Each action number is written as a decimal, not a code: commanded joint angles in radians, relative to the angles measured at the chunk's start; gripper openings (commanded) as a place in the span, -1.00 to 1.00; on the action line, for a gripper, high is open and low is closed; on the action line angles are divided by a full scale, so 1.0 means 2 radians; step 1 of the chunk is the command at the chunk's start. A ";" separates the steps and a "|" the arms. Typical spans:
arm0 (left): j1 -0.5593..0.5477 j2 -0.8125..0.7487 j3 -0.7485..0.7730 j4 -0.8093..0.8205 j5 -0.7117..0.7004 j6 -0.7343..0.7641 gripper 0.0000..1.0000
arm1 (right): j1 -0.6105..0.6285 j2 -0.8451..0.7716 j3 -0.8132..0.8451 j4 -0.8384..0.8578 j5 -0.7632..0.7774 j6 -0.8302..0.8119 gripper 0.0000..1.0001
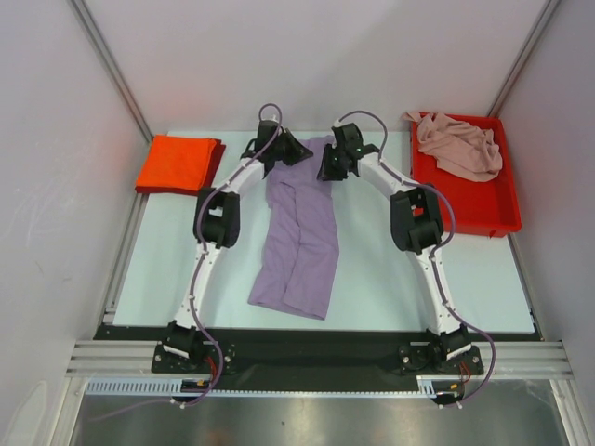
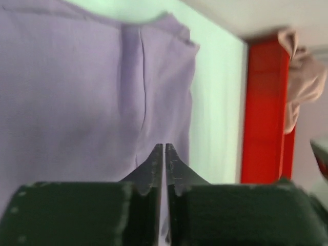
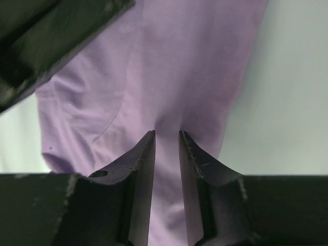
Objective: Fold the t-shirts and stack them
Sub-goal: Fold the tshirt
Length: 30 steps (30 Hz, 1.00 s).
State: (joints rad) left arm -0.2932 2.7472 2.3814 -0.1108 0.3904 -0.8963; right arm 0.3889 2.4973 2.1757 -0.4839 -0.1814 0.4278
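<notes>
purple shirt [image 1: 299, 237] lies mid-table, long axis running near-to-far, far end at both grippers; left gripper [image 2: 164, 147] jaws pressed together against it, can't tell if cloth's caught; right gripper [image 3: 167, 134] jaws barely apart, above its cloth, not holding it

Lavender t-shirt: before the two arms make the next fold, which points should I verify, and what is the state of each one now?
1. Left hand closed on the lavender t-shirt: ok, the fingers are shut and a crease runs into the tips.
2. Right hand gripping the same shirt: not ok, its fingers are parted above the cloth.
3. Both hands at the shirt's far end: ok.
4. Shirt lying flat and straight on the table: not ok, it is a narrow, wrinkled strip.
5. Orange-red t-shirt folded and out of the way: ok, it is at the far left corner.
6. Pink t-shirt folded: not ok, it is crumpled in the red tray.
</notes>
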 commanded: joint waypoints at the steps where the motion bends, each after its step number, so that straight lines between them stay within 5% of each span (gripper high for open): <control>1: 0.008 -0.073 -0.052 0.053 0.046 0.046 -0.76 | -0.007 0.018 0.031 0.026 -0.010 -0.001 -0.39; 3: 0.009 -0.147 -0.103 0.052 0.032 0.086 -0.36 | -0.010 0.045 0.059 0.011 -0.001 0.003 -0.39; 6: 0.014 -0.225 -0.121 -0.036 0.007 0.135 -0.10 | -0.023 0.088 0.109 -0.008 -0.004 0.025 -0.39; 10: 0.015 -0.359 -0.217 -0.099 -0.030 0.183 -0.03 | -0.041 0.114 0.159 -0.015 -0.024 0.019 -0.35; 12: 0.015 -0.427 -0.337 -0.096 -0.039 0.198 0.05 | -0.043 0.100 0.168 -0.011 -0.043 0.005 -0.29; 16: 0.015 -0.595 -0.519 -0.115 -0.054 0.229 0.23 | -0.040 0.032 0.162 -0.030 -0.073 -0.009 0.19; 19: 0.012 -0.662 -0.614 -0.166 -0.066 0.243 0.24 | -0.038 -0.043 0.146 -0.094 -0.056 -0.016 0.34; 22: 0.011 -0.749 -0.709 -0.184 -0.062 0.233 0.25 | -0.029 -0.150 0.079 -0.171 -0.045 -0.024 0.43; 30: 0.012 -0.840 -0.805 -0.255 -0.055 0.201 0.33 | 0.050 -0.468 -0.368 -0.171 -0.043 -0.006 0.65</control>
State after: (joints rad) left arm -0.2665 1.1324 0.7910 -0.5865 0.2661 -0.4713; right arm 0.4309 1.7161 1.6875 -0.7925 -0.2493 0.3920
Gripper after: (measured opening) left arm 0.662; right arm 0.816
